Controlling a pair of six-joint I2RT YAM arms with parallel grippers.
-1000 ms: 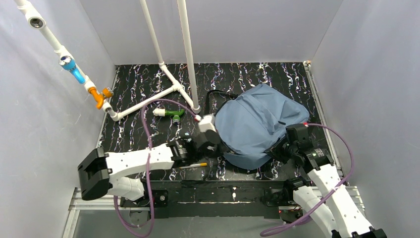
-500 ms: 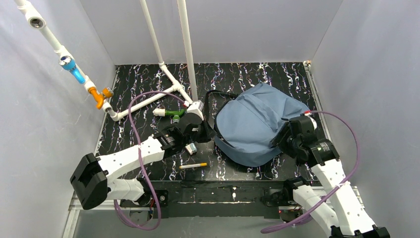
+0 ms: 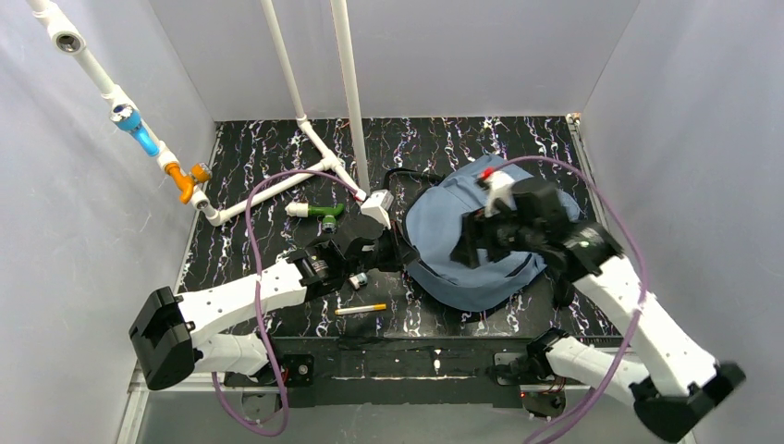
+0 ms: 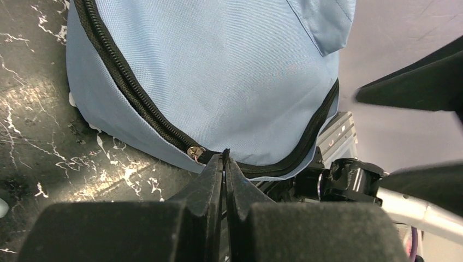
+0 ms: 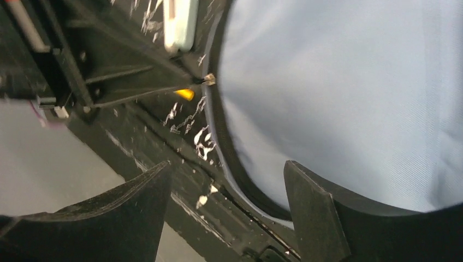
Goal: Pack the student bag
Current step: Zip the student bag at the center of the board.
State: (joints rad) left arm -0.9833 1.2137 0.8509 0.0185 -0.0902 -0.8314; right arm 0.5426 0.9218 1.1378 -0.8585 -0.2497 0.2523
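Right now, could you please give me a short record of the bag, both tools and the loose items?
student bag: lying on the table
zipper pull: at the bag's edge
left tool: shut, tips at the zipper pull
right tool: open, over the bag's edge, holding nothing
loose items: yellow pen, green-and-white item, both left of the bag

we count one student bag [image 3: 433, 231], one zipper pull [image 4: 203, 155] pinched in the left jaws, and two sets of jaws. on the counter [image 3: 444, 139], all left of the left jaws, lie three small things: one yellow pen [image 3: 361, 309], one green-and-white piece [image 3: 316, 211], one small grey piece [image 3: 358, 278].
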